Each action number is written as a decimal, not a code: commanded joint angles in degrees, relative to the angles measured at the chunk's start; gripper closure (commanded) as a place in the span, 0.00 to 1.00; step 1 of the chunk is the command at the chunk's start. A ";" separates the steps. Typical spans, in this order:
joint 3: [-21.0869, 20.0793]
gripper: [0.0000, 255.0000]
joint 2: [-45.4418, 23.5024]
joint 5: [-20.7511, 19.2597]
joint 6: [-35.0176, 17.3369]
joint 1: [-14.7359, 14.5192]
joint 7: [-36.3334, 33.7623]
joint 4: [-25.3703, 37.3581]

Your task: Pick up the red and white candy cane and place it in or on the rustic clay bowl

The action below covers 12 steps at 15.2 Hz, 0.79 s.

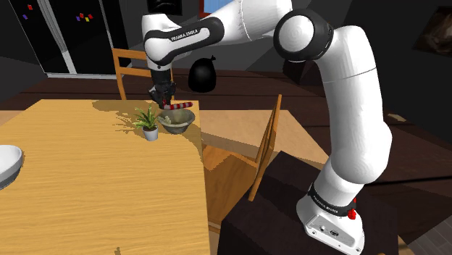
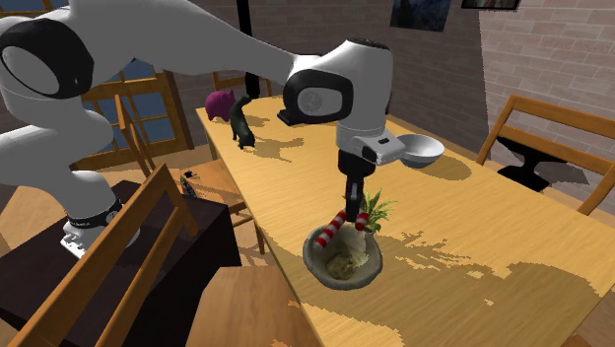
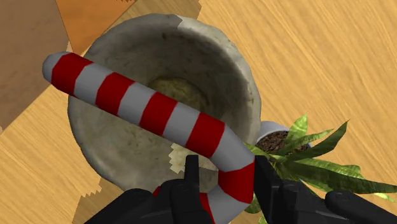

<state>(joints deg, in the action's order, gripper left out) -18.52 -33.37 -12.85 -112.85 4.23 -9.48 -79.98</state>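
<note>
Red-and-white striped candy cane (image 1: 179, 105), shoulder view: it hangs just above the rough grey clay bowl (image 1: 177, 124) on the wooden table (image 1: 87, 181), pinched in the black two-finger gripper (image 1: 165, 100), with a small potted plant (image 1: 149, 122) just beside the bowl. Second exterior view: cane slants down from the fingers, low end near the bowl rim, contact unclear. Wrist view: fingers closed on the crook and the straight shaft spans the bowl mouth. Probably rigid, light and smooth. Gripped at the end it may pivot, so mid-shaft looks steadier.

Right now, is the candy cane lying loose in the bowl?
No, the tool clasps the candy cane by its hooked end, holding it over the bowl.
</note>
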 commanded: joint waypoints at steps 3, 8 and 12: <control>0.22 1.00 -0.85 -0.38 -2.60 0.06 -0.29 -1.77; 0.56 1.00 -2.25 -0.93 -5.62 -0.01 -0.72 -3.46; 0.62 1.00 -2.52 -1.03 -6.13 -0.03 -0.80 -3.71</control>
<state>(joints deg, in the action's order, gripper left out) -17.92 -35.81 -13.86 -118.85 4.21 -10.26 -83.62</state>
